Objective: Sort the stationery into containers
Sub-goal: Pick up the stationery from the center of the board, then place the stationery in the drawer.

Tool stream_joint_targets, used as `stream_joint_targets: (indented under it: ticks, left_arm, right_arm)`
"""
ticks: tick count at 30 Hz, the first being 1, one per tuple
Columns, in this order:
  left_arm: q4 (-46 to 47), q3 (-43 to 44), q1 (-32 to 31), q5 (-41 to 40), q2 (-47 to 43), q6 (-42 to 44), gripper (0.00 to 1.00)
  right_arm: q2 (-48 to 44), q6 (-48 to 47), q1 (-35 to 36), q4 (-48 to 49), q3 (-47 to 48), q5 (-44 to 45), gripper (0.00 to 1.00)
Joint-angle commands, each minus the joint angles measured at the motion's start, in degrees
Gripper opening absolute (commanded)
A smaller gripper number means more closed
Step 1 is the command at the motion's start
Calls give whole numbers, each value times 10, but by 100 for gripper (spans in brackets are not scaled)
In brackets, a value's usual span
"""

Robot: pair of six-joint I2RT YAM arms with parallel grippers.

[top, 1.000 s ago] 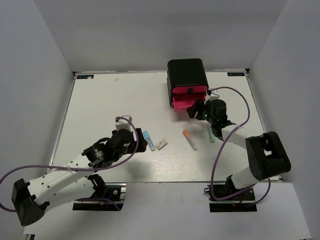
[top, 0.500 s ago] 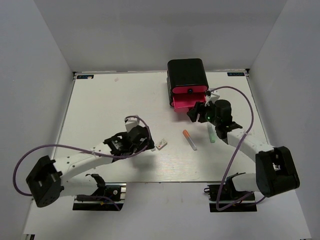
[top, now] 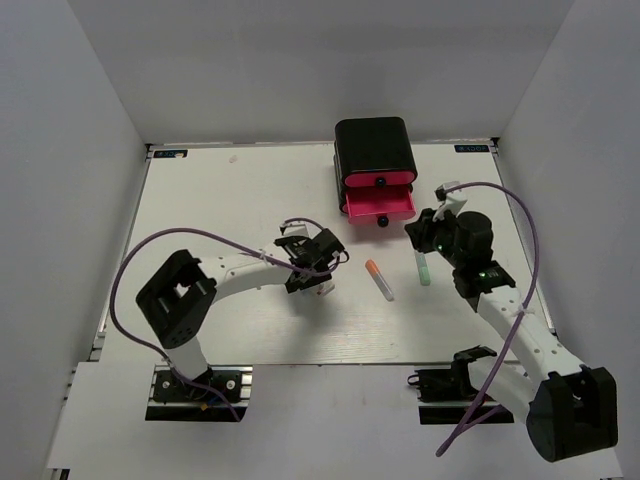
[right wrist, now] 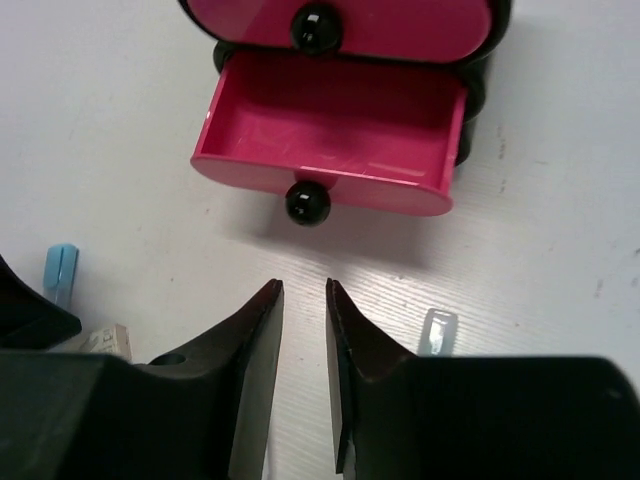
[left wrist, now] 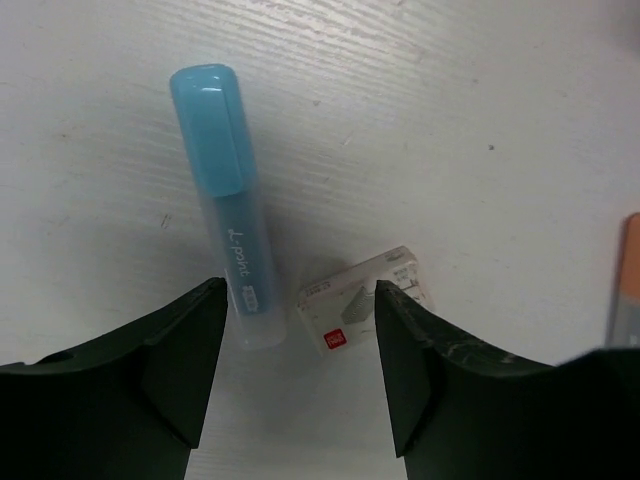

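On the white table (top: 200, 200), the left gripper (left wrist: 298, 300) stood with its jaws wide and holding nothing; its fingers (left wrist: 180, 360) straddled the near end of the light blue marker (left wrist: 228, 200) and the small white eraser block (left wrist: 365, 312), touching neither as far as the wrist view showed; the marker lay with its cap toward 12 o'clock and the eraser just beside its body at 4 o'clock. At 3 o'clock of that gripper lay the orange-capped marker (top: 379, 280), apart from the rest, its cap toward 11 o'clock. At the table's 12 o'clock stood the glossy black cabinet (top: 375, 148); its upper pink drawer (right wrist: 340, 20) was shut, and the pink drawer below (right wrist: 330, 130) was pulled out toward 6 o'clock, its black knob (right wrist: 307, 203) facing the arms; nothing could be seen lying inside. The pale green marker (top: 423, 268) lay on the table at 5 o'clock of that drawer. The right gripper (right wrist: 304, 300) hung just above it, at 4 o'clock of the drawer, jaws narrow with a thin gap, gripping nothing.
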Motion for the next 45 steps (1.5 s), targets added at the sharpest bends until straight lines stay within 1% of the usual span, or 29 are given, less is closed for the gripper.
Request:
stream_joint_targets:
  ticks: [1,2,8,13,14,15,17,20,21,23,24,25,26,27,28,29,30,31,32,33,34,35,36,37,39,40,41,42,45]
  left_arm:
    - [-54,18,5,-25,2,-23,71]
    - [-54,18,5,-25,2,-23,69]
    - [-37,6,27,-20,2,-28,68]
    - [-32,12,47,-9,45,-9,61]
    - [-32,12,54,-4,52,-9,61]
    - [-32,17,60,-4,58,-9,58]
    - [-26,17,65,7,63,-3,48]
    - [-26,17,71,13,63,3,39]
    - [-26,17,71,13,63,9,30]
    - [-26,17,71,13,51,16,22]
    - [-31,24,71,13,45,32,14]
    - [-31,32,65,5,37,45,10]
    - [-31,40,58,5,18,59,7]
    - [-31,57,51,5,10,106,0]
    - [-21,63,51,21,-1,142,0]
    - [16,63,46,36,-12,185,0]
    - [39,71,46,55,-36,279,0]
    - [67,71,46,113,-48,334,0]
    - [96,71,46,151,-58,385,0]
    - [144,71,53,191,-68,432,0]
    - [170,71,53,292,-84,533,0]
    - [187,76,60,339,-85,586,0]
    - [211,92,60,361,-91,628,0]
    - [216,103,55,367,-91,690,0]
    - [216,159,54,354,-63,742,1]
    - [211,180,54,359,-48,787,1]
    - [211,221,54,359,-32,808,1]
    - [205,239,54,373,0,828,1]
    - [210,295,54,373,45,890,1]
  right_arm:
    - [-29,-4,-16,9,-4,13,30]
    - [-37,-4,-24,10,-4,7,32]
    - [-47,3,-45,8,-4,-15,36]
    - [-61,5,-65,9,-10,-37,38]
    - [-64,6,-68,10,-11,-41,38]
    - [-67,5,-75,10,-11,-42,38]
    - [-71,7,-86,11,-13,-51,38]
    - [-75,12,-96,10,-13,-66,38]
    - [-75,13,-99,12,-13,-70,38]
    - [-74,11,-103,12,-15,-77,40]
    - [-74,13,-110,12,-15,-83,41]
    - [-76,10,-110,12,-15,-88,44]
    - [-77,8,-110,11,-14,-100,52]
    - [-78,0,-114,8,-13,-106,57]
    - [-78,-16,-116,6,-13,-124,63]
    - [-78,-27,-115,1,-11,-152,65]
    - [-78,-61,-117,-3,-10,-167,65]
    - [-80,-69,-118,-5,-10,-196,65]
    - [-80,-67,-119,-6,-12,-226,57]
    - [-82,-94,-118,-5,-12,-239,34]
    - [-84,-107,-121,-6,-14,-251,23]
    - [-88,-112,-123,-7,-16,-282,13]
    - [-88,-125,-123,-9,-16,-290,1]
    - [-89,-133,-124,-10,-17,-295,0]
    - [-88,-141,-127,-10,-14,-305,0]
    - [-89,-146,-132,-12,-13,-310,0]
    - [-87,-147,-132,-14,-13,-313,0]
    - [-87,-147,-132,-14,-12,-318,0]
    - [-88,-148,-140,-15,-13,-324,2]
